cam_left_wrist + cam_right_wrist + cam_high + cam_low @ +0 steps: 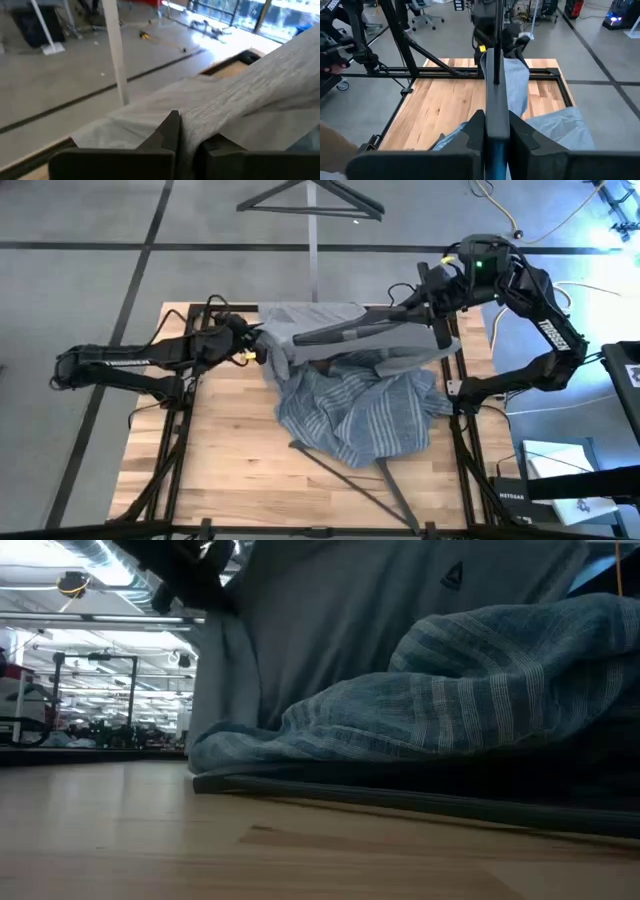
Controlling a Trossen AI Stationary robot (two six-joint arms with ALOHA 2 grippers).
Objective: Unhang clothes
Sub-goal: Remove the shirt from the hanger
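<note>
The plain grey T-shirt (330, 325) hangs over a thin dark hanger (350, 332) held above the table's far half; its small chest logo (452, 576) shows in the low view. My left gripper (258, 348) is shut on the T-shirt's left end. My right gripper (437, 315) is shut on the hanger at the T-shirt's right end. The blue-grey striped shirt (355, 412) lies crumpled on the table under them, its bulk resting on the wood (430, 700). My left gripper pinches a bunched fold of the grey T-shirt (189, 131) between its two fingers, coming roughly level from the table's left. The cloth runs up and away from the fingers toward the hanger, clear of the table. My right gripper pinches the hanger's dark bar (495, 107) between its two fingers, from the table's right. The fingers lie along the bar, which points toward the left arm. The hanger is lifted clear, with the T-shirt (516, 85) draped on it.
A second dark hanger (345, 472) sticks out from under the striped shirt toward the near edge. A third hanger (312, 200) lies on the floor beyond the far edge. Bare wood (220, 450) lies at the near left. Dark frame rails (175, 450) border the table.
</note>
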